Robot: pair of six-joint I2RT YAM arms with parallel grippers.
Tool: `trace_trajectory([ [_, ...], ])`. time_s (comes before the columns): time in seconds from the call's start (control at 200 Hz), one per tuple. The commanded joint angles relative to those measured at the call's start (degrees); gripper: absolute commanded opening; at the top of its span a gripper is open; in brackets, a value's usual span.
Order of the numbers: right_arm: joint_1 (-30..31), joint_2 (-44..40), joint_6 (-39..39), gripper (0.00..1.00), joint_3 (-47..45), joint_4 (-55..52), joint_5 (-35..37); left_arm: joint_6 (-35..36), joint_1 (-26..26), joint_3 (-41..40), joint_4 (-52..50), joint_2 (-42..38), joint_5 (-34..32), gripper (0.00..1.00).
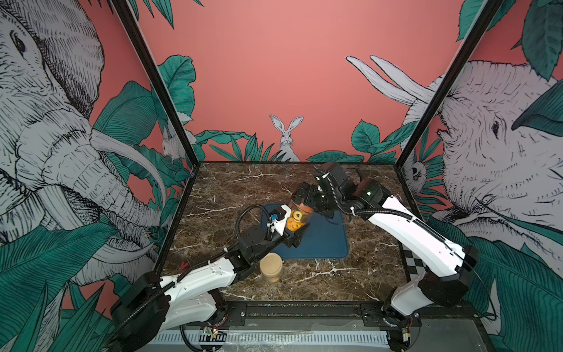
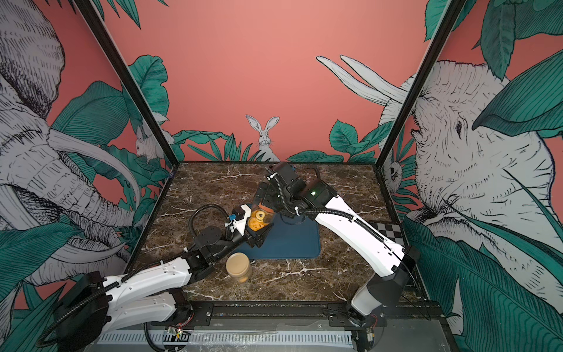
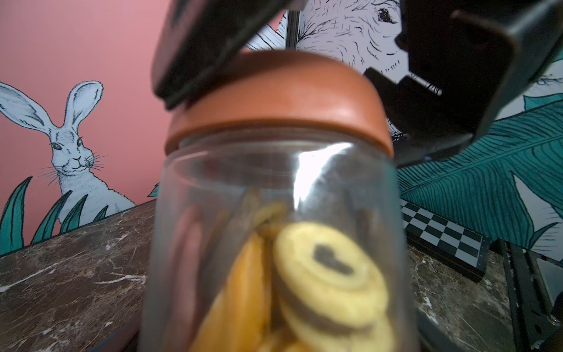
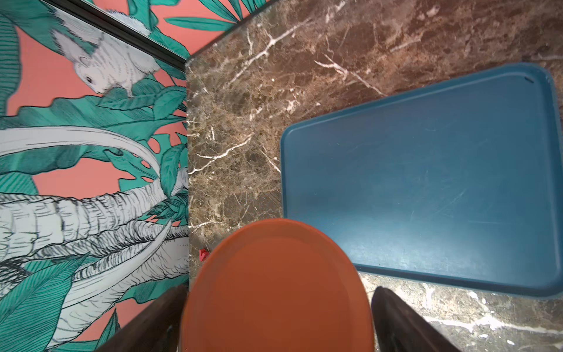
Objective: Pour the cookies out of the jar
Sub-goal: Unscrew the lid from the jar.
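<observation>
Cookies (image 3: 323, 274) fill the clear jar (image 3: 243, 183), which the left gripper (image 1: 292, 231) clamps by its body over the 11 o'clock corner of the blue tray (image 1: 323, 243). Right gripper (image 4: 278, 289) stands wide open astride the orange lid (image 4: 274, 268), with a gap beside one finger.

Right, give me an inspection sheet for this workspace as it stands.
Surface: marble table; blue tray on it, bare.
Job's things: clear jar over the tray, brown lid on, cookies inside.
Clutter: cream-lidded jar, red scrap, checkerboard.
Grippers: left gripper holds the clear jar; right gripper open, astride the brown lid.
Cables: black conduit loops on both arms, apart from the clear jar.
Surroundings: jungle-print walls.
</observation>
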Motion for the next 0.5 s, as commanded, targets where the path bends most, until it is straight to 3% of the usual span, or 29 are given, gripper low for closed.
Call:
trace_trajectory([
  [0.0,-0.79,-1.03,3.63,0.98,-0.48,0.53,0.09,0.62,0.00,1.13,7.06,-3.02,0.38,0.00],
  [0.27,-1.07,-1.03,3.01,0.95,-1.50,2.32,-0.75,0.34,0.00,1.27,6.66,-2.88,0.66,0.00],
  [0.495,-1.12,-2.93,2.87,0.79,-6.87,9.81,-4.21,-0.67,0.00,1.82,6.85,-2.62,0.69,0.00],
])
